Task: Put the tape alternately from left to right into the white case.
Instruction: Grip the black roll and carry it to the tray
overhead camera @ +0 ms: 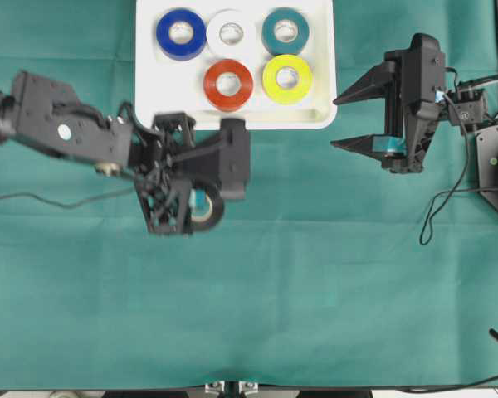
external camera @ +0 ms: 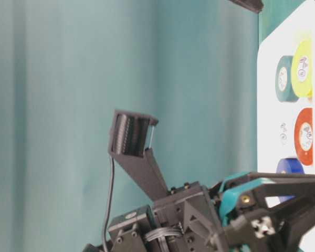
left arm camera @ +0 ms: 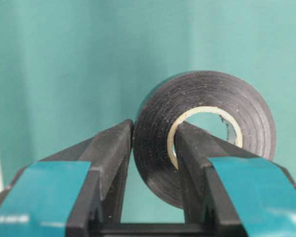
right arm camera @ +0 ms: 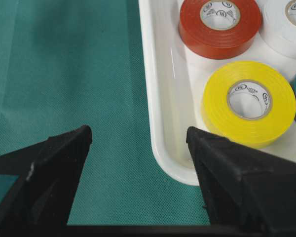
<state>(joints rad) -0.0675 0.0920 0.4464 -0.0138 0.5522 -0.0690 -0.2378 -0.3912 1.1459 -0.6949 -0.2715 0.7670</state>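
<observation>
overhead exterior showed five rolls already in the white case [overhead camera: 149, 99]; the black roll [overhead camera: 206, 207], the last, was pinched in the left gripper [overhead camera: 201, 207] jaws just near it, right gripper [overhead camera: 355, 120] jaws wide, empty.

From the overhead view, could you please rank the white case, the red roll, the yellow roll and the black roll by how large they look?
1. White case, by far the largest.
2. Red roll and yellow roll: they look alike, so no ranking between them.
3. Black roll: unsure, since the left tool hides much of it.
</observation>
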